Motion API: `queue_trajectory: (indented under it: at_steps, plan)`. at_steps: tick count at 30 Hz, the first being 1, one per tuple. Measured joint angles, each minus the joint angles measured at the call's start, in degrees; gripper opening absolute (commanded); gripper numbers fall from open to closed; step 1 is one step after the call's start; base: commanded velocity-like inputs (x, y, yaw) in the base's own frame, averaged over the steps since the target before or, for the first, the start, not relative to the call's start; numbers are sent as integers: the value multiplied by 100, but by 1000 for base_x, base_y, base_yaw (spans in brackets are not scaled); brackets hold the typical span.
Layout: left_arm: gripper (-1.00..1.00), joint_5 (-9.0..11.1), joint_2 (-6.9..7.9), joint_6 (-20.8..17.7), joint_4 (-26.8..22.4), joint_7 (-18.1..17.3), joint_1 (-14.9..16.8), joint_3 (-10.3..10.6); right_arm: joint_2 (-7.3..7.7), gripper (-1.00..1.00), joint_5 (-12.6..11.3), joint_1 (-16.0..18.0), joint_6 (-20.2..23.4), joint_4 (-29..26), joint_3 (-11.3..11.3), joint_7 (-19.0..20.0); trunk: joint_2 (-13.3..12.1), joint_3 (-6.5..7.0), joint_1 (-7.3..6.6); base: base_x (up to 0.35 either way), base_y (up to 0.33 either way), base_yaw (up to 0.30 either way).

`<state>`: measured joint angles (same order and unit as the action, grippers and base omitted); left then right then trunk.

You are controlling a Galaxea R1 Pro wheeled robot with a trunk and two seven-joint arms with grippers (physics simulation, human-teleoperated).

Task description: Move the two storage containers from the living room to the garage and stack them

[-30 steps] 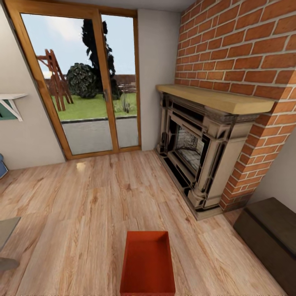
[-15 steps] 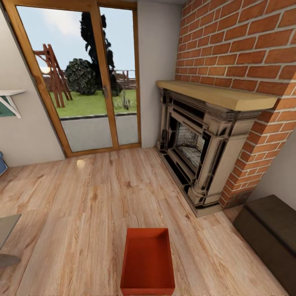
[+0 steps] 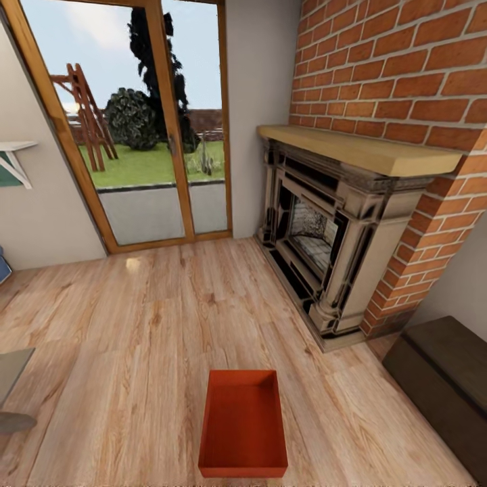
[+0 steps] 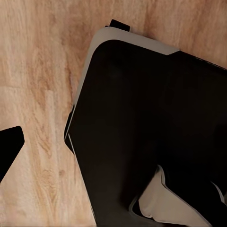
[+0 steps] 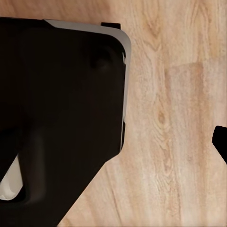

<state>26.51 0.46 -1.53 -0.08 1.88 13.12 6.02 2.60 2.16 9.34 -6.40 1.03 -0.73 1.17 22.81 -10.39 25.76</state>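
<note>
One orange-red, open-top storage container (image 3: 243, 423) lies empty on the light wood planks of the living room, low in the head view and just in front of me. Nothing touches it. In the left wrist view a single dark fingertip (image 4: 8, 147) pokes in at the picture's edge over the planks, beside my black base (image 4: 142, 132). The right wrist view likewise catches one dark fingertip (image 5: 221, 142) next to the base (image 5: 56, 118). Whether either gripper is open or shut cannot be told. The garage and its floor are out of view.
A red-brick fireplace (image 3: 325, 237) with a stone surround and wooden mantel stands to the right. Wood-framed glass doors (image 3: 135, 135) fill the far wall. A dark low chest (image 3: 439, 385) sits at the right edge, and a grey piece of furniture (image 3: 10, 379) at the left edge.
The whole head view has shifted a little, so the container and fireplace sit slightly higher in the picture. The container itself has not moved on the planks.
</note>
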Motion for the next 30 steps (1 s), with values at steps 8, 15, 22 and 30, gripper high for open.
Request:
queue_trajectory:
  at_steps: [8,15,22,30]
  plan:
    - [100,0,-1,0,0,0,-4,2,0,100,0,0,2,0,-2,6,0,-73,0,0,0,0]
    - [100,0,-2,-3,0,0,-3,2,2,100,0,0,4,0,6,-2,0,-137,0,0,0,0]
    - [100,0,-2,-3,0,0,-3,2,2,100,0,0,0,0,2,0,0,-202,0,0,0,0]
    - [100,0,-2,-2,0,0,-3,2,2,100,0,0,-1,0,4,-5,1,-275,0,0,0,0]
